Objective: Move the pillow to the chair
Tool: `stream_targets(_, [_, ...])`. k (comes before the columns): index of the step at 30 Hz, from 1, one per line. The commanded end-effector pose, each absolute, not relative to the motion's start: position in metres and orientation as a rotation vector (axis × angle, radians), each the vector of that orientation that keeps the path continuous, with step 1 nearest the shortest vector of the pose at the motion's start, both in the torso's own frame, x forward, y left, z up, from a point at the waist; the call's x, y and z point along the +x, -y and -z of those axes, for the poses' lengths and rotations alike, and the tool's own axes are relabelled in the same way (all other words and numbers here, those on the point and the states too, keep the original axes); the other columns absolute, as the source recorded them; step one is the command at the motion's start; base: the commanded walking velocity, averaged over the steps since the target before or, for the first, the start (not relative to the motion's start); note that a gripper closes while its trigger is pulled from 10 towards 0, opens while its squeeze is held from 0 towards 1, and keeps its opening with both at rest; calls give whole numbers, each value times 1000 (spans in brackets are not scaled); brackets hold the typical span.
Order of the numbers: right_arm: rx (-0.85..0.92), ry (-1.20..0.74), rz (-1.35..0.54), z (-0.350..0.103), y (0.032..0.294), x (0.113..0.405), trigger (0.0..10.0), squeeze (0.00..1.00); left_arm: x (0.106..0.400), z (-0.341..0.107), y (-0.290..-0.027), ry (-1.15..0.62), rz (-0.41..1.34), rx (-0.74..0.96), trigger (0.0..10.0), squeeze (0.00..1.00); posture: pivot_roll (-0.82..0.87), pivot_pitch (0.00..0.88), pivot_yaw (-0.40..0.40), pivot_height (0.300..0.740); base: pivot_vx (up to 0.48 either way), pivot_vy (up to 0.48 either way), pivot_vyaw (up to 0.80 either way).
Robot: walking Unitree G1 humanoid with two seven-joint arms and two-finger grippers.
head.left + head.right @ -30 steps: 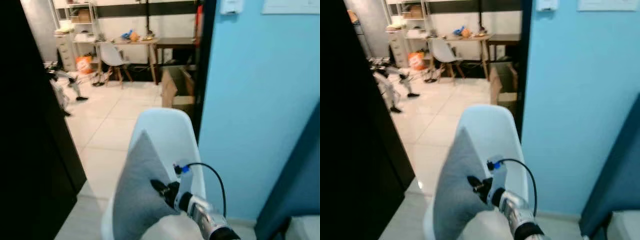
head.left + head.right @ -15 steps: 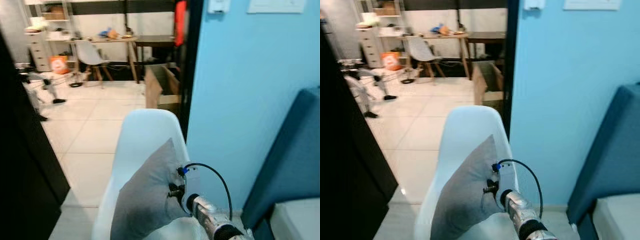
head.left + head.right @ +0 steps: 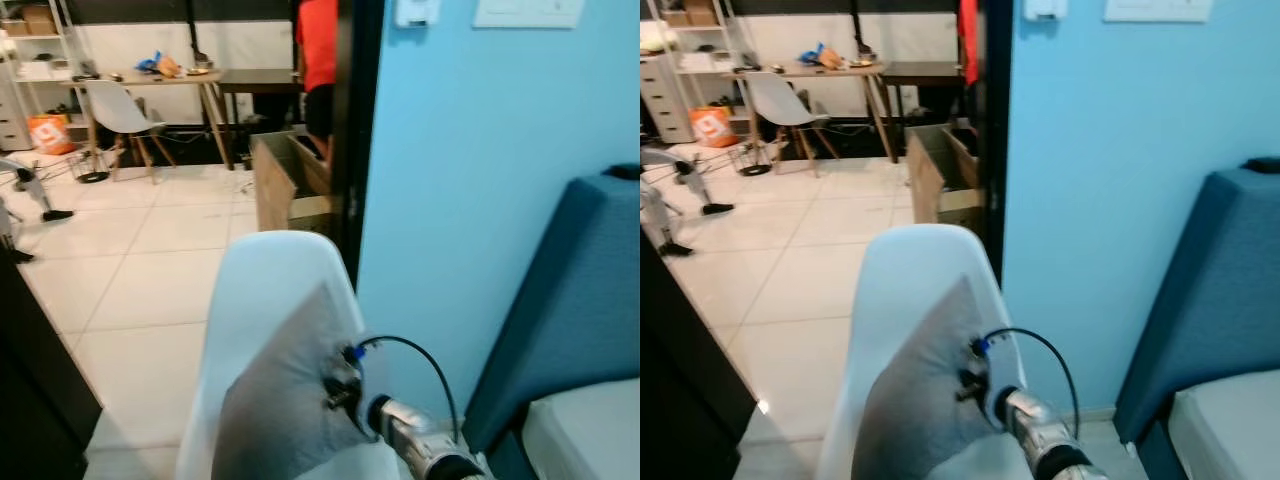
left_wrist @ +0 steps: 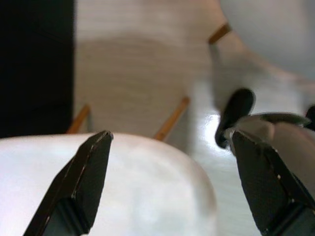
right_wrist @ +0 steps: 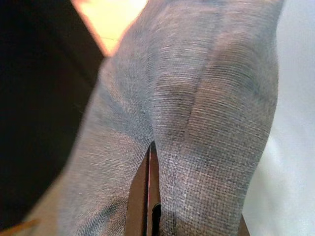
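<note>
A grey pillow (image 3: pixel 285 400) stands tilted against the backrest of a white shell chair (image 3: pixel 262 290) right in front of me. My right gripper (image 3: pixel 333 392) is shut on the pillow's right edge, and its silver arm comes up from the bottom of the eye views. In the right wrist view the grey fabric of the pillow (image 5: pixel 197 113) bunches around the closed fingers. My left gripper (image 4: pixel 170 162) is open above another white seat (image 4: pixel 123 182), with nothing between its fingers.
A light blue wall (image 3: pixel 470 180) stands just right of the chair, with a dark blue upholstered piece (image 3: pixel 560 300) at far right. A doorway opens onto a tiled room with a cardboard box (image 3: pixel 285 180), a desk (image 3: pixel 180 85) and a person in red (image 3: pixel 320 60).
The camera has swung right, so the scene has shifted left. The pillow is still leaning against the backrest, still gripped by my right gripper.
</note>
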State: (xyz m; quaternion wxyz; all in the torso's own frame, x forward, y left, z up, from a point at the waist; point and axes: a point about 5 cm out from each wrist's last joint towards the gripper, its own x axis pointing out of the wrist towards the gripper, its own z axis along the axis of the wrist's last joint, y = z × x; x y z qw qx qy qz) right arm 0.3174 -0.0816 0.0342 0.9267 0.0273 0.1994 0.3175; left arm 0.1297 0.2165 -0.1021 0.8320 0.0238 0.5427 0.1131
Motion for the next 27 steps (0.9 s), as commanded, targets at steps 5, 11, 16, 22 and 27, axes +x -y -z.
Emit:
stream_targets(5, [78, -412, -632, -34, 85, 319, 10000, 0, 124, 104, -215, -1171, -238, 34, 10000, 0, -72, 25, -5, 740, 0, 0, 763])
stream_targets(11, [79, -412, -624, -35, 87, 320, 10000, 0, 124, 104, -214, -1175, -229, 39, 10000, 0, -70, 23, -6, 740, 0, 0, 769])
stream_targets(16, [80, -407, -524, -36, 95, 324, 10000, 0, 126, 104, -214, -1163, -220, 34, 10000, 0, -70, 24, -1, 740, 0, 0, 458])
stream_targets(22, [83, -415, -499, -35, 99, 325, 10000, 0, 127, 103, -214, -1166, -195, 40, 10000, 0, -71, 22, 2, 740, 0, -324, 0])
stream_targets(27, [90, -413, -493, -36, 100, 326, 10000, 0, 127, 103, -214, -1166, -192, 37, 10000, 0, -73, 22, 5, 740, 0, -428, 0])
